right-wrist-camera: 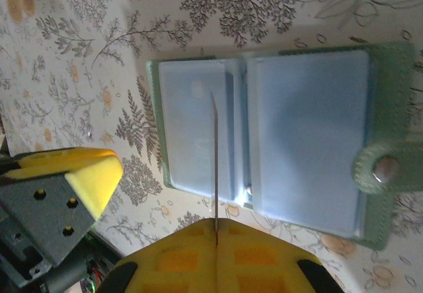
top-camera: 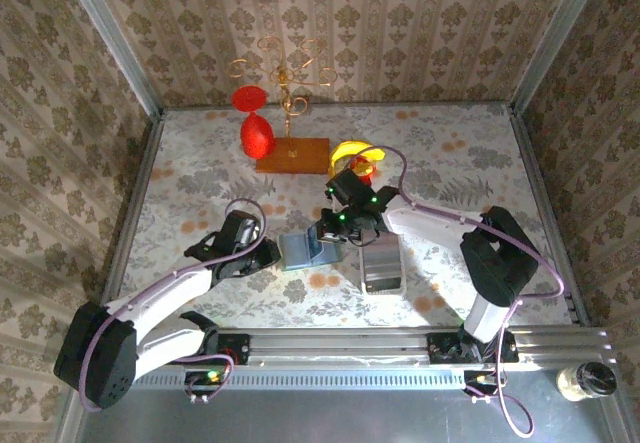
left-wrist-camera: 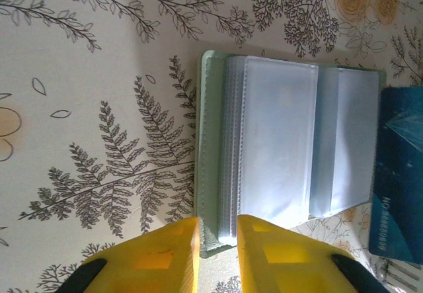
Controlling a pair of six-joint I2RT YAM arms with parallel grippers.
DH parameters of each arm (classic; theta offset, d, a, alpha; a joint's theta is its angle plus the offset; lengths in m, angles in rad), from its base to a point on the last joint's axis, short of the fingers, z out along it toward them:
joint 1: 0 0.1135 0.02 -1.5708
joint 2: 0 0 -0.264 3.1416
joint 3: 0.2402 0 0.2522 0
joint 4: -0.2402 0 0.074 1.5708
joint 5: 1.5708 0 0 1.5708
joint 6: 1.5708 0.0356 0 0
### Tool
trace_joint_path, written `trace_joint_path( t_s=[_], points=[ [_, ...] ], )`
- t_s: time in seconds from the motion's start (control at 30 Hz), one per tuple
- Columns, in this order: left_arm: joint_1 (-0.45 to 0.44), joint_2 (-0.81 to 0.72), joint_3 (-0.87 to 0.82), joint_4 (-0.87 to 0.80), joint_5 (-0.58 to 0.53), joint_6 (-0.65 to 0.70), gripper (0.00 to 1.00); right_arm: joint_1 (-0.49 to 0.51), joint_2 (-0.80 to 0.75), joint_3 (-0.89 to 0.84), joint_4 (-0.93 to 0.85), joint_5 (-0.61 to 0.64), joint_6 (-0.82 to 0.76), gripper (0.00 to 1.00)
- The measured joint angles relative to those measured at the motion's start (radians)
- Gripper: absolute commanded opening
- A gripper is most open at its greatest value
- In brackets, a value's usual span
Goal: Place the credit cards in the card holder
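The main risk is that the blue credit card misses the mouth of a sleeve. The right hand has its fingers pressed together on the card. The card stands on edge above the open card holder, over one page close to the fold. The clear sleeves are soft and lie flat, so I judge that the card's edge can slide over the plastic, or go between two pages instead of into a pocket.

A second risk is that the holder shifts or folds when the card pushes on it. The left hand is about to pinch the green cover and the stack of sleeves at one corner only, so the rest can turn on the counter.

The holder lies open near the middle of the counter, between both hands. It is sage green outside, with pale transparent pockets inside and a round snap tab at one side.
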Motion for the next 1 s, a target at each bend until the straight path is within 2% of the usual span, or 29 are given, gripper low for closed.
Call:
trace_joint_path(
  t_s=[0.47,1.0],
  points=[
    [0.000,0.054,0.000,0.019,0.010,0.001,0.26,0.013,0.082,0.016,0.026,0.032,-0.027,0.00],
    [0.000,0.113,-0.014,0.056,0.017,0.010,0.23,0.013,0.114,0.016,0.089,0.042,-0.025,0.00]
  ],
)
